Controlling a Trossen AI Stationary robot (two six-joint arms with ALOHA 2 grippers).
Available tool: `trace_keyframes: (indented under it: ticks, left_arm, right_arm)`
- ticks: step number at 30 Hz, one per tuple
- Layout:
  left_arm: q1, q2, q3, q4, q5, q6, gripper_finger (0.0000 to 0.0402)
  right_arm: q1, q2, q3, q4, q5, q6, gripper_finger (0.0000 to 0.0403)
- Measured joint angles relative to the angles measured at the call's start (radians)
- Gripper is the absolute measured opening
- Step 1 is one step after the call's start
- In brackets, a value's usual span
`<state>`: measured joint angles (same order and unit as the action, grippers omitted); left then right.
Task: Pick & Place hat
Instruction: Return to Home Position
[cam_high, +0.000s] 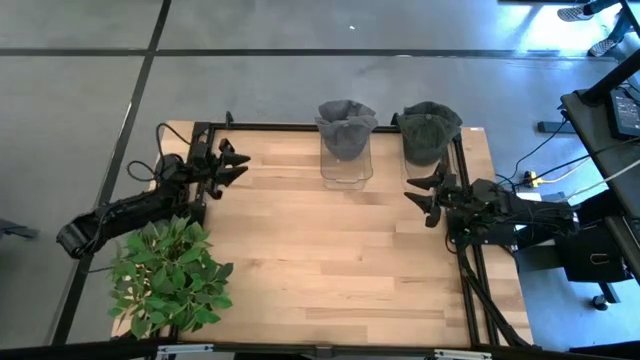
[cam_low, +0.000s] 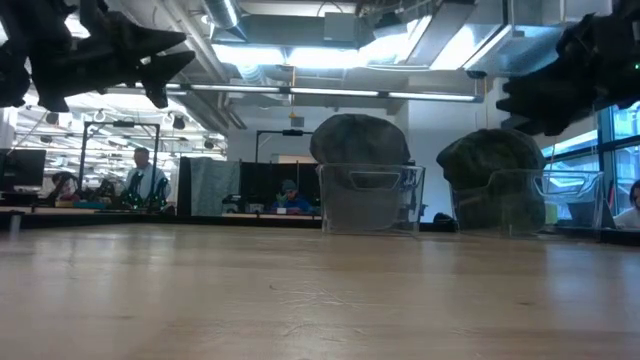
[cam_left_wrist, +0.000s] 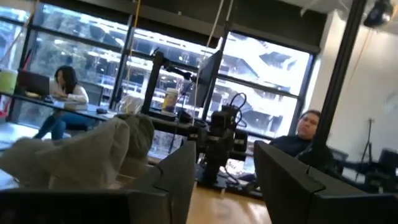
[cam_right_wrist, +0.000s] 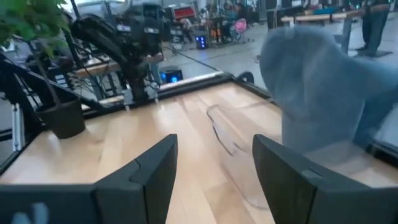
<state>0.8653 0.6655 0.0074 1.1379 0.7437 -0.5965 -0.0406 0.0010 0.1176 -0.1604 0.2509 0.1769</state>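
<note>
Left gripper hangs above the wooden table, well to the left of the left transparent bin, with its fingers spread and holding nothing. Your right gripper hovers to the right of that bin and slightly toward the table's front, also spread and empty.

A gray cap bulges out of the left bin's top, crown up. A darker cap fills the right transparent bin, which stands just to the right of the left bin on the same far edge. Every cap in view sits in a bin.

The right gripper is the nearer one: the bins lie just beyond its fingertips, so its retreat probably needs to draw straight back from them. A potted plant stands well to the left and front of the left bin, close beside your left arm.
</note>
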Motion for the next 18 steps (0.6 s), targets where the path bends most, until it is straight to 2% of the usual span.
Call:
trace_keyframes:
  ticks: [6,12,18]
  left_arm:
    - [-0.185,-0.002,0.0,-0.054,-0.204,0.094,0.0157]
    - [-0.347,-0.005,0.0,-0.228,-0.377,0.208,0.0157]
    - [-0.406,-0.052,0.0,-0.262,-0.386,0.248,0.0157]
  right_arm:
    - [0.0,0.0,-0.023,-0.004,0.067,0.041,0.0209]
    - [0.0,0.0,-0.023,-0.027,0.072,0.041,0.0209]
    - [0.0,0.0,-0.023,-0.055,0.071,0.058,0.0209]
